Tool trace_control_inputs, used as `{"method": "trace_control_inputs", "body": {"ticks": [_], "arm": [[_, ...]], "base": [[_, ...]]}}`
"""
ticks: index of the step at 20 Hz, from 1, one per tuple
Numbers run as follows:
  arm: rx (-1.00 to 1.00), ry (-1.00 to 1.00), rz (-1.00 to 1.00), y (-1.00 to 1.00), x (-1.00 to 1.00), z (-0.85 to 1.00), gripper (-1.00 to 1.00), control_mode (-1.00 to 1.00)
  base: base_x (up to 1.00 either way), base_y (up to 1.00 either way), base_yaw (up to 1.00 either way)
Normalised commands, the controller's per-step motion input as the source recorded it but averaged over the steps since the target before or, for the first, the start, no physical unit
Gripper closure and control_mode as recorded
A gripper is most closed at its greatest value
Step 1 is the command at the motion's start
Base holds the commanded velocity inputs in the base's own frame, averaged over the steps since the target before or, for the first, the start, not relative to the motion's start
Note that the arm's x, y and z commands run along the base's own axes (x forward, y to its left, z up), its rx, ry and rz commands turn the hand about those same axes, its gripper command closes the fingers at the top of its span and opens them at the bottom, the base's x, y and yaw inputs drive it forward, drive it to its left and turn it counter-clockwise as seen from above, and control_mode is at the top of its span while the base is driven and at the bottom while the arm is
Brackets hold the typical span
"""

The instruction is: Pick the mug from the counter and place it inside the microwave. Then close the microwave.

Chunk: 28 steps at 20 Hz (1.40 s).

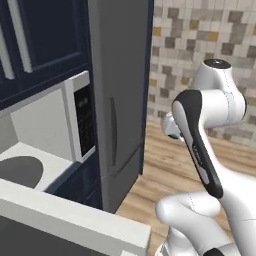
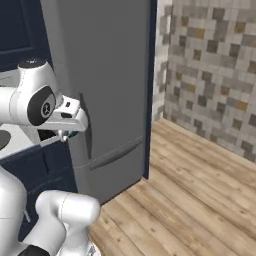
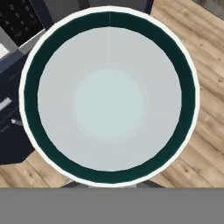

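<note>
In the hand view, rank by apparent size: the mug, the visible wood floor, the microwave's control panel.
1. mug, largest, though it sits right at the camera, so this reflects nearness.
2. wood floor.
3. microwave control panel, a small dark corner.

White mug point(image 3: 109, 100) with dark green band; navy cabinets point(image 1: 45, 45)

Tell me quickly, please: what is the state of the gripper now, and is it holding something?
Gripper: closed on the mug, which is held off the counter, beside the open microwave.
</note>
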Motion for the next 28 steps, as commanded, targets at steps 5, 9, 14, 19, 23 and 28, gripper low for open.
{"method": "trace_control_inputs", "body": {"ticks": [5, 9, 14, 19, 23, 28], "arm": [[0.0, 0.0, 0.0, 0.0, 0.0, 0.0, 1.0, 1.0], [0.0, 0.0, 0.0, 0.0, 0.0, 0.0, 1.0, 1.0], [0.0, 0.0, 0.0, 0.0, 0.0, 0.0, 1.0, 1.0], [0.0, 0.0, 0.0, 0.0, 0.0, 0.0, 1.0, 1.0], [0.0, 0.0, 0.0, 0.0, 0.0, 0.0, 1.0, 1.0], [0.0, 0.0, 0.0, 0.0, 0.0, 0.0, 1.0, 1.0]], "base": [[0.16, -0.34, 0.9], [0.39, -0.49, 0.82], [0.18, -0.84, 0.69], [0.03, -0.54, 0.51], [0.08, 0.35, 0.16], [0.0, 0.71, 0.0]]}}
